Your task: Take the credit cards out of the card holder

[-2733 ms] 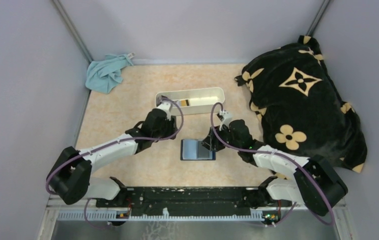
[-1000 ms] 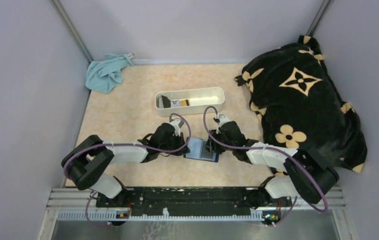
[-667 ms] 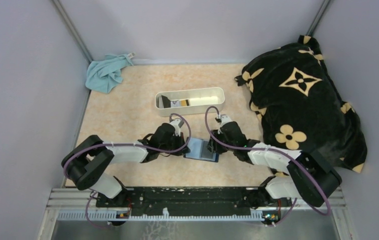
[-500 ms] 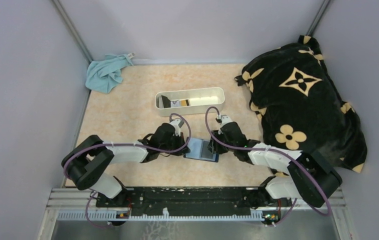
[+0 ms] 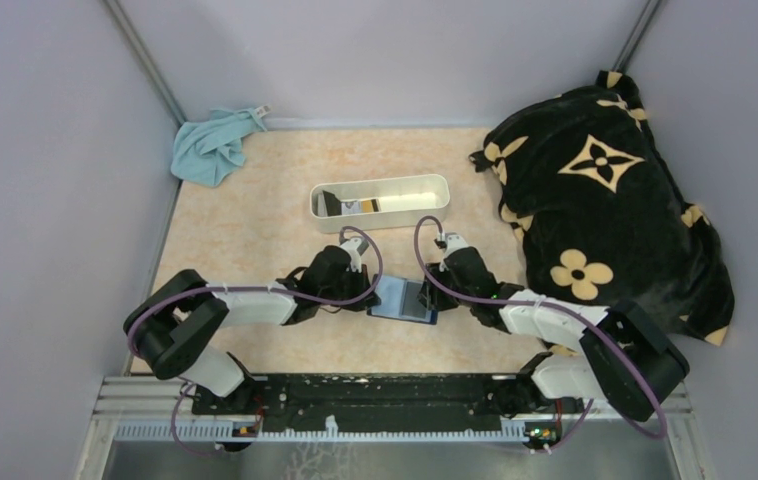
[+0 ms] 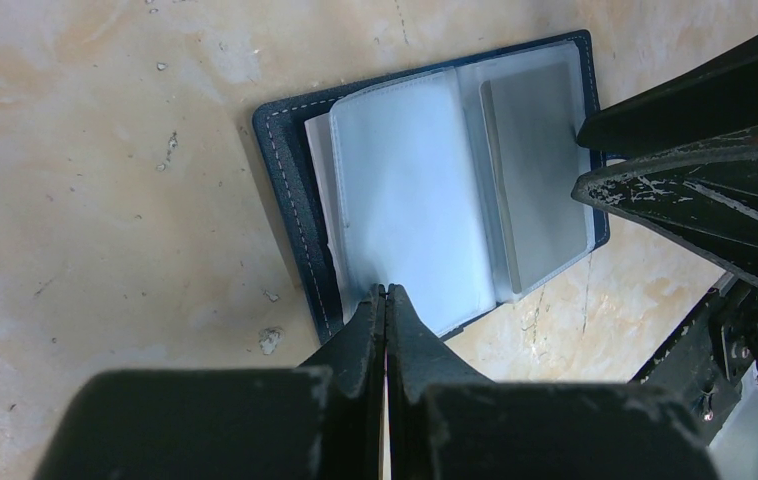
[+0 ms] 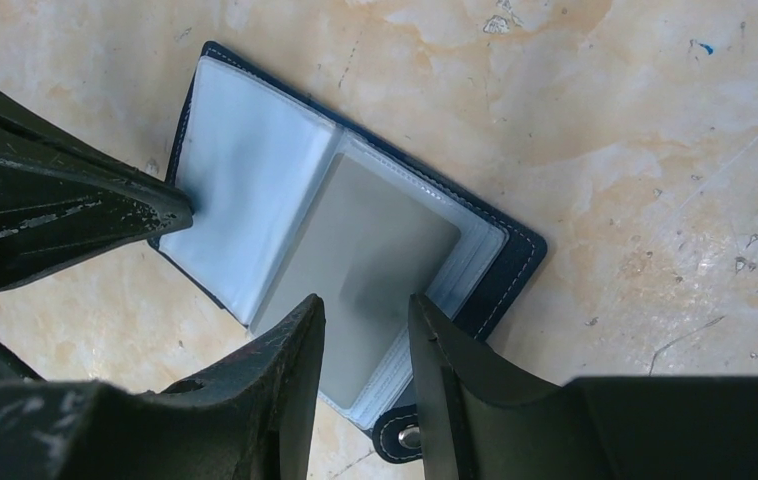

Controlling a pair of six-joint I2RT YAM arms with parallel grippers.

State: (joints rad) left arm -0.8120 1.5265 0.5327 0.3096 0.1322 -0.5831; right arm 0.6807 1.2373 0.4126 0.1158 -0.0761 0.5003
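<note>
A: Since the earliest view, the left tool (image 6: 385, 292) is brought down from the white tray (image 5: 435, 190) to the card holder (image 5: 402, 298), which is turned slightly askew.

B: How are the tools held?

A: The left tool is clenched on the open holder's near edge. Whether a sleeve is pinched cannot be told. The right tool (image 7: 365, 305) is narrowly parted over a sleeved grey credit card (image 7: 375, 240).

B: And room?

A: Bare desk (image 5: 255, 220) is seen beyond the holder's outer edges, and the tray is set well apart.
</note>
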